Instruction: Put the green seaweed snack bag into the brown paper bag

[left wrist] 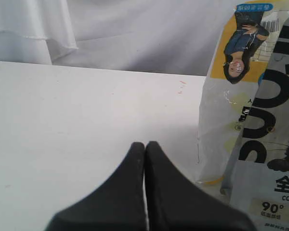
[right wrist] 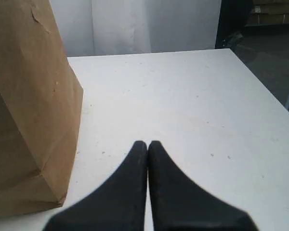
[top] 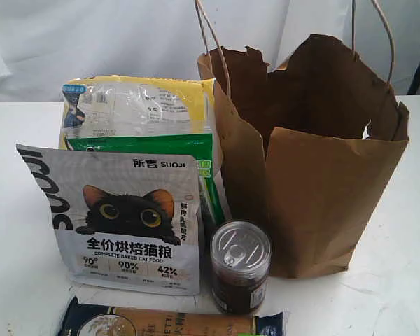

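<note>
The green seaweed snack bag (top: 169, 145) stands mostly hidden between the grey cat-food pouch (top: 119, 220) in front and the yellow-and-clear bag (top: 136, 105) behind; only its top strip and right edge show. The brown paper bag (top: 315, 161) stands open to its right and also shows in the right wrist view (right wrist: 29, 110). Neither gripper appears in the exterior view. My left gripper (left wrist: 145, 144) is shut and empty over bare table, beside the cat-food pouch (left wrist: 265, 144). My right gripper (right wrist: 147, 143) is shut and empty next to the paper bag.
A dark can with a pull-tab lid (top: 240, 266) stands in front of the paper bag. A flat blue-and-tan packet (top: 168, 324) lies at the near edge. The white table (right wrist: 183, 96) ends at an edge on the right, with dark floor beyond.
</note>
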You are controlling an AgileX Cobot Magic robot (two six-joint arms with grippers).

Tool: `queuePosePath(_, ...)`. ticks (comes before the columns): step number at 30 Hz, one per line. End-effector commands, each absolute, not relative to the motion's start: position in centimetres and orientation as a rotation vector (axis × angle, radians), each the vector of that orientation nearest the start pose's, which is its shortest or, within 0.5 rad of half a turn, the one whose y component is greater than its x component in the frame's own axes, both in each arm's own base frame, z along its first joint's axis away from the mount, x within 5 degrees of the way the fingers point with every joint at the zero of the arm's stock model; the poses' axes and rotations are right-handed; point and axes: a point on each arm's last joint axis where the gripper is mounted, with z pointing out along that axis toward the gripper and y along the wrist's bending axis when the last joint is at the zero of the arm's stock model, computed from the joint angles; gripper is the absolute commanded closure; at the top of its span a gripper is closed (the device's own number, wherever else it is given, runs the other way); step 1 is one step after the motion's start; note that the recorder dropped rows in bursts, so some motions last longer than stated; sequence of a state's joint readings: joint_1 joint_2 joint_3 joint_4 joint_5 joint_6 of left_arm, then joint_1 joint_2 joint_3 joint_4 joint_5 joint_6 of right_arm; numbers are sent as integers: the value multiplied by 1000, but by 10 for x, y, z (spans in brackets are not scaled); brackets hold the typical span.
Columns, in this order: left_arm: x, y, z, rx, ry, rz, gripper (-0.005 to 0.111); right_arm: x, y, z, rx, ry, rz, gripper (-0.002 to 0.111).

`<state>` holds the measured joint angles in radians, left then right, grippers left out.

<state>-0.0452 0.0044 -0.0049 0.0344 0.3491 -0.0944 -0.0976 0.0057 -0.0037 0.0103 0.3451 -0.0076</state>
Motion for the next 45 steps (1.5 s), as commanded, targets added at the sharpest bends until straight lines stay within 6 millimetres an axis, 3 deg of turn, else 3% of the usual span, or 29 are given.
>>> queuePosePath(1,54,-2,183,-18,1824,-68,107,55,-5,189,116,1747,-37,108)
queuePosePath(6,54,-2,183,-18,1824,-68,107,56,-5,201,114,1610,-39,108)
queuePosePath(12,54,-2,183,-18,1824,-68,107,56,-5,202,114,1605,-40,108)
queuePosePath(17,54,-2,183,-18,1824,-68,107,56,-6,212,109,1488,-47,108)
queuePosePath(21,54,-2,183,-18,1824,-68,107,55,-6,218,181,1437,34,108)
queuePosePath(29,54,-2,183,-18,1824,-68,107,43,-1,276,194,1476,106,108)
queuePosePath(35,54,-2,183,-18,1824,-68,107,60,-1,301,200,1640,124,108)
queuePosePath(45,54,-2,183,-18,1824,-68,107,120,12,305,84,1921,231,108)
